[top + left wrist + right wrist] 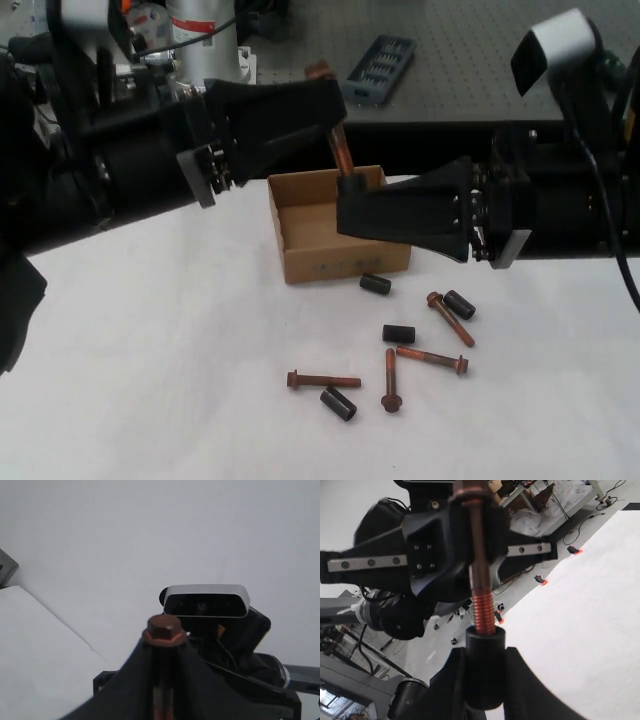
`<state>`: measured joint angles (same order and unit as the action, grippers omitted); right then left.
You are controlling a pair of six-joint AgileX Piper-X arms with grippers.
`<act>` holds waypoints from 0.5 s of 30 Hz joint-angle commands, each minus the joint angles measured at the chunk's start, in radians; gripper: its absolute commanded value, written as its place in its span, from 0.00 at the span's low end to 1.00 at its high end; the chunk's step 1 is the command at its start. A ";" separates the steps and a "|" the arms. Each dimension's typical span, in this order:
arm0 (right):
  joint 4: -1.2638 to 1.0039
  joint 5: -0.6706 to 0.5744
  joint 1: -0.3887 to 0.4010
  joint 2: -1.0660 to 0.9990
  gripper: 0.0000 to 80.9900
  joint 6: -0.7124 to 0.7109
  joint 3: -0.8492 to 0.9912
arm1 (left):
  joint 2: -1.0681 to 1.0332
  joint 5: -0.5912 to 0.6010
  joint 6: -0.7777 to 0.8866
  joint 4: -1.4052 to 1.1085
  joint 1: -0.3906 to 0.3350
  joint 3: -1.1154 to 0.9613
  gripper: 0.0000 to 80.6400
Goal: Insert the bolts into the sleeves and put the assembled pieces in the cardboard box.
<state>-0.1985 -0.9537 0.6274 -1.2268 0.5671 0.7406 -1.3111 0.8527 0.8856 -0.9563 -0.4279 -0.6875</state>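
Clamping a black cylindrical sleeve (485,675), right gripper (484,654) is receiving left gripper's (164,647) pinched coppery hex bolt (479,575); four loose bolts (432,358) are waiting.

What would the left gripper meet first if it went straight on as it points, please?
Probably the right arm's wrist camera, dead ahead beyond the held bolt; depth is unclear.

Bright, even light washes the white surface (150,350) almost featureless. Loose bolts (323,380) near the right tool (352,188) cast faint, soft shadows. It and the left tool (338,128) show as dark silhouettes.
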 commanded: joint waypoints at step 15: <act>0.022 -0.056 -0.010 0.008 0.03 -0.046 0.008 | 0.013 0.273 -0.033 0.150 0.005 -0.002 0.01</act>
<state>-0.1722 -0.9950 0.6274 -1.2268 0.5410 0.7380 -1.3040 1.0457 0.8742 -0.8157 -0.4276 -0.6875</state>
